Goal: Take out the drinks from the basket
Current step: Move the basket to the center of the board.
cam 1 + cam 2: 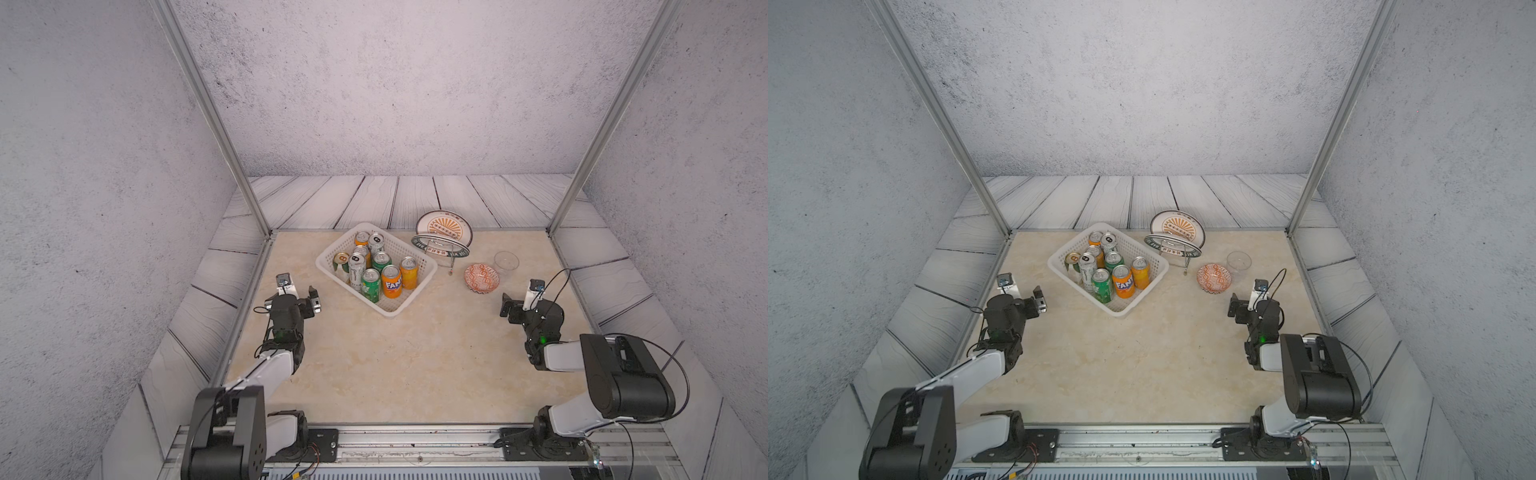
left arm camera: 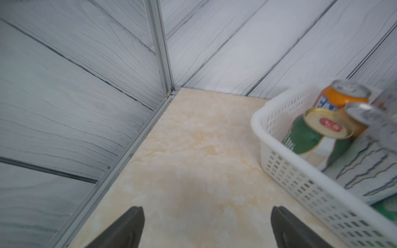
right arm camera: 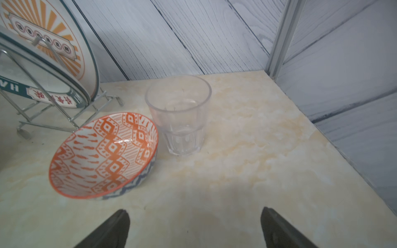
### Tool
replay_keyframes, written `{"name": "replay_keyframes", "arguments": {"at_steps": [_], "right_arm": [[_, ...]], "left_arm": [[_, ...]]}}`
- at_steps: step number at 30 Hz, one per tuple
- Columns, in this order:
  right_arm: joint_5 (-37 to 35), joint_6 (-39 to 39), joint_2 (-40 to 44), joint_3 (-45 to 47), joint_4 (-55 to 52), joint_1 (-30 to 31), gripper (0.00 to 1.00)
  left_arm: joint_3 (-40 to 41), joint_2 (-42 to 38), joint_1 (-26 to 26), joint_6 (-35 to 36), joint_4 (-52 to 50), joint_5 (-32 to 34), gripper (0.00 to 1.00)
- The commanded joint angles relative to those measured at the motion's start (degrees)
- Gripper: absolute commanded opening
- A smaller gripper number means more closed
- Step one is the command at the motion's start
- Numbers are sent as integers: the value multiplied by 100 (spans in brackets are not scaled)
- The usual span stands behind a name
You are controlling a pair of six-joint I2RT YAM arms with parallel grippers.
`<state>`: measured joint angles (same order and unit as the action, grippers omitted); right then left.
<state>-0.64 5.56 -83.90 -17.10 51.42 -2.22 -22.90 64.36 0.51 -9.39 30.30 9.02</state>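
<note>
The white perforated basket (image 1: 392,306) (image 1: 1122,309) stands at the back middle of the table, turned at an angle. The drinks (image 1: 376,266) fill it: several orange cans, green ones and slim silver-white ones (image 1: 357,270), mostly upright. A green can with a gold end (image 2: 305,133) lies tilted at the basket's left end. My left gripper (image 1: 299,295) (image 2: 207,211) hovers open just left of the basket (image 2: 300,180), holding nothing. My right gripper (image 1: 519,303) (image 3: 194,211) is open at the right, away from the basket.
Two round plates stand on a wire rack (image 1: 442,237) behind the basket's right end. A red-patterned bowl (image 1: 481,277) (image 3: 103,156) and a clear glass cup (image 1: 506,262) (image 3: 178,111) sit just ahead of my right gripper. Metal frame posts (image 1: 253,199) and walls edge the table.
</note>
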Motion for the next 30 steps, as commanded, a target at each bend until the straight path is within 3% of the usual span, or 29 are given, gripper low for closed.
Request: {"name": "replay_keyframes", "arguments": {"at_steps": [1,3,7,13,16,20,30], "right_arm": [[-94,238,1234,-235,-1171,-24,99],[31,393,1917,-623,-2663,-24,99],[426,882,2842,-1049,-4314,-17,99],[1617,2676,3365,-1675,-5911,19,99],[1780,3478,3146,-1879,-6059,481,98],[946,3934,2556,-2535,-6474,1806,98],[-143,6002,527,-4022,-6557,3534,92]], "left_arm": [[-342,-669,-9,-1034,-1538,-78,99],[-637,-883,-7,-1269,-2150,-448,99],[-1379,-1039,1,-1720,-3587,-823,99],[-2520,-831,1,-1320,-4969,-1807,99],[-2878,-573,1,-816,-5177,-1981,99],[-3197,-199,1,-415,-5555,-1928,99],[-2713,-693,78,-535,-5245,-1683,99]]}}
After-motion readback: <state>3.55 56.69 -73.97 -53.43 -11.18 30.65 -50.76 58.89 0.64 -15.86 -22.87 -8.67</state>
